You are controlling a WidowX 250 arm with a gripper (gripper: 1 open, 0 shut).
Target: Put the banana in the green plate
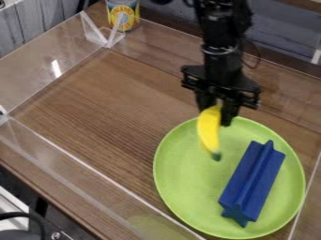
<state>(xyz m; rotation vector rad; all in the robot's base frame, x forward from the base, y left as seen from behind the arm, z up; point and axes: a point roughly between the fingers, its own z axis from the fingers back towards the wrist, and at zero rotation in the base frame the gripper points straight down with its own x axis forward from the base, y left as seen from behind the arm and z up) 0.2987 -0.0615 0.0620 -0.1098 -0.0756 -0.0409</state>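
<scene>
A small curved yellow banana with a greenish lower tip hangs from my gripper, which is shut on its upper end. It points straight down over the left part of the large lime-green plate. The banana's tip hangs just above the plate's surface; whether it touches I cannot tell. The black arm rises from the gripper toward the top of the view.
A long blue ridged block lies on the right half of the plate. Clear plastic walls fence the wooden table. A yellow can stands at the back left beyond the wall.
</scene>
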